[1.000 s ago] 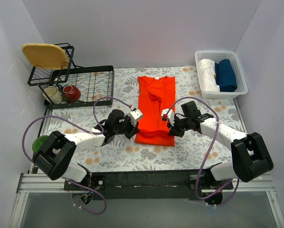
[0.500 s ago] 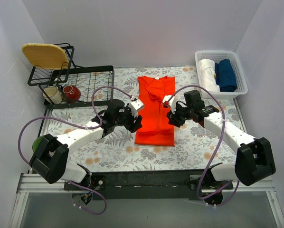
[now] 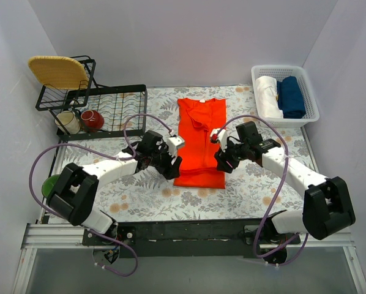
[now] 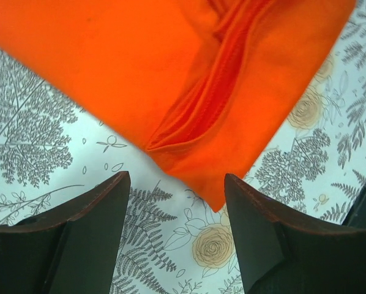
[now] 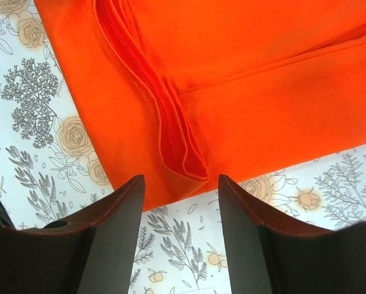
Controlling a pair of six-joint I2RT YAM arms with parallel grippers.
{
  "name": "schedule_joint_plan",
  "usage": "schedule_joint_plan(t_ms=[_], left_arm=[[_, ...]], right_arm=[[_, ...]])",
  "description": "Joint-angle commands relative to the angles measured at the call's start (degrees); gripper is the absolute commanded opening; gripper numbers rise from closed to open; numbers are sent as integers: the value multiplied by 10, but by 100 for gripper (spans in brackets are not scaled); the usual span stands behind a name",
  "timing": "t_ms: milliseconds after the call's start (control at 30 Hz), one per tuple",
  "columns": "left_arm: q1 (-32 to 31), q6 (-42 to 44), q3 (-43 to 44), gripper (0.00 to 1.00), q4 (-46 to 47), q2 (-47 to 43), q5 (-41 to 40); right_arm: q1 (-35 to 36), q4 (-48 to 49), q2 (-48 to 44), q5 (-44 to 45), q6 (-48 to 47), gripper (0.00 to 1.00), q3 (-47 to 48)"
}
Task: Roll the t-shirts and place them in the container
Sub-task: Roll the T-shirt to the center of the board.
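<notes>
The orange-red t-shirt point(image 3: 199, 144) lies folded into a long narrow strip down the middle of the flower-printed surface point(image 3: 244, 196). Its collar end points to the far edge and its hem end to the near edge.

From above, the left tool point(image 3: 171, 164) sits at the strip's left side near the hem end. The right tool point(image 3: 223, 161) sits opposite it at the right side. This view cannot settle how either tool's jaws stand.

The wrist cameras do. On the left wrist the two dark fingers point(image 4: 79, 245) are spread apart and grasp nothing. A folded corner of the shirt lies just beyond the gap, with a sleeve seam tucked into the layers. On the right wrist the fingers point(image 5: 109, 245) are likewise released. The stacked, stitched edges of the fold end just beyond their tips. Whether either tool touches the cloth I cannot tell.

Only the overhead view shows the rest. A white basket point(image 3: 305, 116) at the far right corner holds a white bundle point(image 3: 267, 95) and a dark blue bundle point(image 3: 291, 96). A black wire rack point(image 3: 109, 101) stands at the far left corner.
</notes>
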Motion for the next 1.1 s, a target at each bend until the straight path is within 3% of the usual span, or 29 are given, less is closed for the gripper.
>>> schedule_joint_plan(t_ms=[0, 200, 467, 733, 1067], left_arm=[[28, -96, 28, 63, 16, 23, -8], [72, -165, 31, 61, 42, 56, 33], [89, -171, 46, 54, 50, 88, 140], [89, -165, 48, 51, 57, 117, 152], [88, -157, 64, 29, 75, 148, 190]], right_arm=[[-6, 0, 18, -19, 41, 60, -2], [-27, -4, 46, -50, 88, 62, 10], [-48, -17, 80, -82, 87, 70, 16], [-57, 15, 105, -88, 109, 70, 5], [-59, 26, 123, -108, 112, 56, 6]])
